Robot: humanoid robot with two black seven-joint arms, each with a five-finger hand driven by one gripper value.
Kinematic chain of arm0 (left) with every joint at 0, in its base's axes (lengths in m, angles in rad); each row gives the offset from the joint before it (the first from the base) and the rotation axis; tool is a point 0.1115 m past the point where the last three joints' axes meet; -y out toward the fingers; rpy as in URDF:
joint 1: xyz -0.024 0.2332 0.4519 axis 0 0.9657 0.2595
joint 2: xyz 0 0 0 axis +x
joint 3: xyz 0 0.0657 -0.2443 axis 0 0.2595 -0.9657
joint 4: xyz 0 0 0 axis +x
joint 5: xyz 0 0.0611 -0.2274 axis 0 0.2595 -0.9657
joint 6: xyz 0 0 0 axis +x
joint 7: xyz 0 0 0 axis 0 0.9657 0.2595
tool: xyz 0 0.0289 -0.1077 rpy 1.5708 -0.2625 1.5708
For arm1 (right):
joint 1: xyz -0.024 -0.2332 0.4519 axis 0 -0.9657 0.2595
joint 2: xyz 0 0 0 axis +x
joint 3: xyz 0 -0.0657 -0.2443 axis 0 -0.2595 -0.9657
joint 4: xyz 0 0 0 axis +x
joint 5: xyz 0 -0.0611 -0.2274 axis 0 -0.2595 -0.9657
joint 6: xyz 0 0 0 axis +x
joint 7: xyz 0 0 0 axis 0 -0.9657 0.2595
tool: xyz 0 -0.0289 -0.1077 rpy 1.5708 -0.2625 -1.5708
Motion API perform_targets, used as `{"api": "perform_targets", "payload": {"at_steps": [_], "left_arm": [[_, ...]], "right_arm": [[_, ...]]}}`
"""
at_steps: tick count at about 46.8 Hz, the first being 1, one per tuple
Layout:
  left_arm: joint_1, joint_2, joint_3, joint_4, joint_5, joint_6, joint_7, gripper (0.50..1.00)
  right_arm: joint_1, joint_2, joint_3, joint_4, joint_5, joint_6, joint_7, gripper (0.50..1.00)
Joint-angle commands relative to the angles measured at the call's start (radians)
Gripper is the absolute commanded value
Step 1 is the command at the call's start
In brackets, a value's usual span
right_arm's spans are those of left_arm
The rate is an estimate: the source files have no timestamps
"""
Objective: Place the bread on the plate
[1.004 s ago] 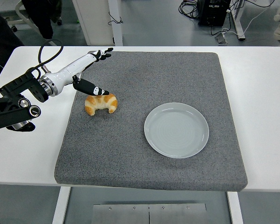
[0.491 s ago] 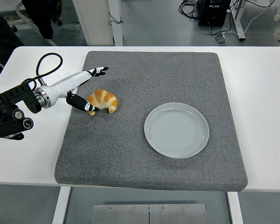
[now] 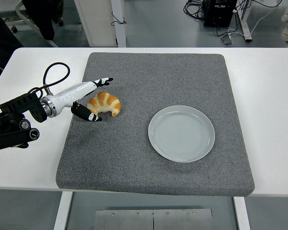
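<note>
A golden croissant (image 3: 104, 103) lies on the left part of the grey mat (image 3: 158, 158). A pale grey plate (image 3: 181, 133) rests on the mat to its right, with nothing on it. My left hand (image 3: 97, 98) reaches in from the left and brackets the croissant's left end. Its upper fingers (image 3: 103, 81) stretch just behind the bread and the thumb (image 3: 89, 115) lies in front of it. The fingers are spread and do not clasp the bread. My right arm is out of sight.
The mat sits on a white table (image 3: 269, 96). A black cable (image 3: 55, 72) loops above my left forearm. Chair legs, a table leg and cables stand on the floor beyond the far edge.
My left hand has come down and back toward the near-left, from above the croissant to beside its left end. The croissant stayed where it was.
</note>
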Motion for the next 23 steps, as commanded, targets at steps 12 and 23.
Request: {"api": "perform_targets", "payload": {"at_steps": [12,23], "left_arm": [[0.017,-0.075,-0.003,0.039,-0.002,0.047,0.06,0.939],[0.021,-0.096,-0.002,0.072,0.0,0.06,0.083,0.846]], "right_arm": [[0.0,0.0,0.0,0.0,0.0,0.0,0.0,1.0],[0.0,0.0,0.0,0.0,0.0,0.0,0.0,1.0]]}}
